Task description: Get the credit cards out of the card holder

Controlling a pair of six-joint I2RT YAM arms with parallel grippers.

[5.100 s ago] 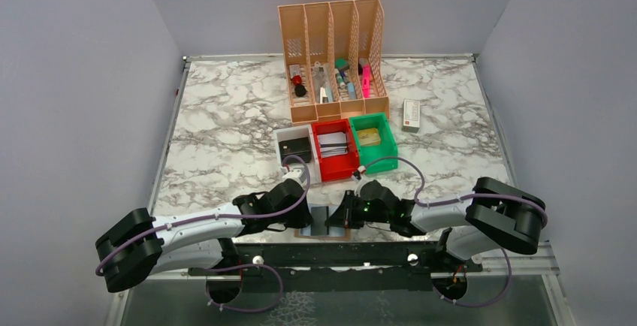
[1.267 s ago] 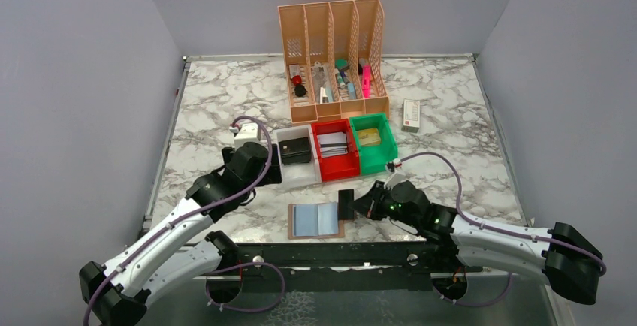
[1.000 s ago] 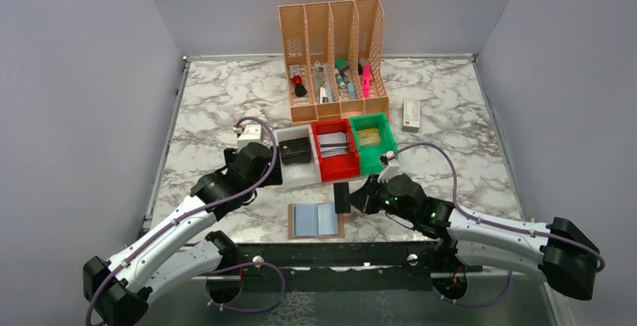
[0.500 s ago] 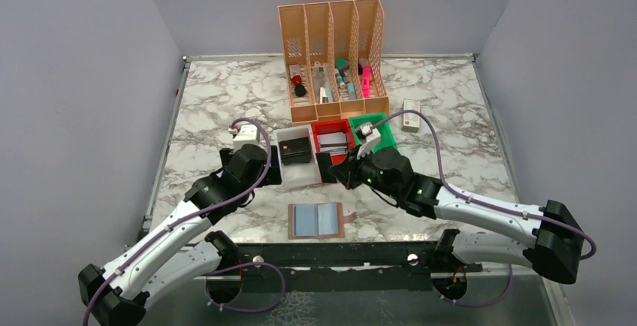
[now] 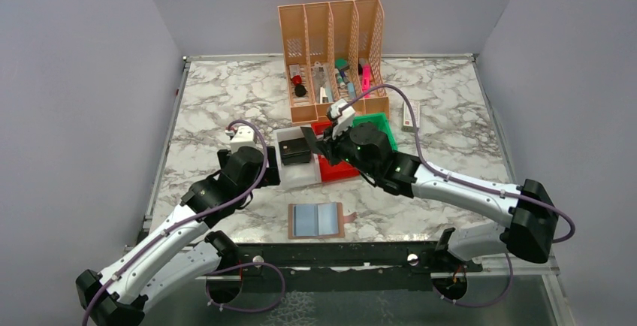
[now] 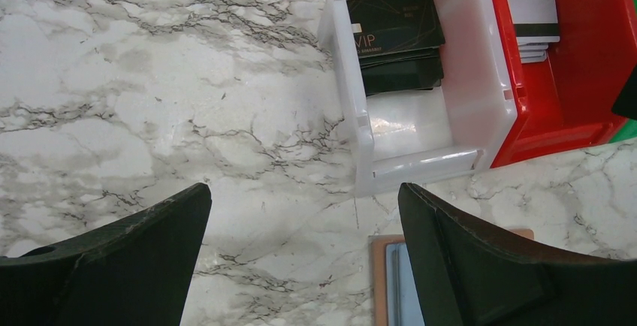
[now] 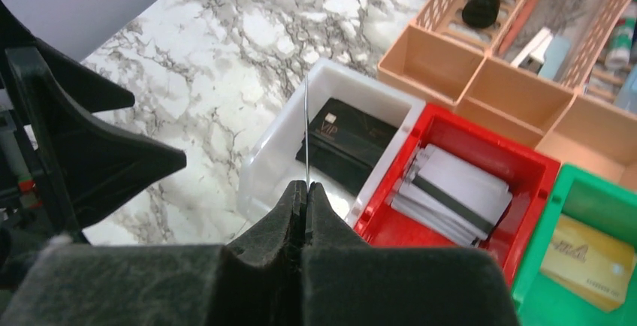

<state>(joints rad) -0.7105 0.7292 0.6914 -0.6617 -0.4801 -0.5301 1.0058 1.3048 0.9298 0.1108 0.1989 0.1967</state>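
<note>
On my overhead feed the card holder (image 5: pixel 337 221) lay open and flat on the worktop (image 5: pixel 225 108) near the front edge, between the two arm bases, with bluish panels (image 5: pixel 306 219) showing in both of its halves; I couldn't tell whether these were cards or plastic sleeves, or whether each half held one card, several or none. The right tool (image 5: pixel 325 148) was pinched tight on a thin dark card (image 5: pixel 310 143), and through the right wrist camera I saw that card (image 7: pixel 306 127) edge-on, standing up out of the closed fingertips above the white bin (image 7: pixel 279 134). That bin held a small stack of black cards (image 7: pixel 347 142). Just beside it on the right sat the red bin (image 7: pixel 481 142) with a pile of white cards (image 7: pixel 457 187), then the green bin (image 7: pixel 560 191) holding a gold card (image 7: pixel 590 262). The peach organiser (image 5: pixel 330 40) stood behind the bins, and a small white box (image 5: pixel 410 115) lay off to its right. The left tool (image 5: pixel 264 173) was raised at the left side of the white bin with its fingers (image 6: pixel 105 266) spread wide and nothing between them; its wrist camera looked down on bare marble, the white bin's near corner and a corner of the card holder (image 6: pixel 379 266) at the bottom edge.
</note>
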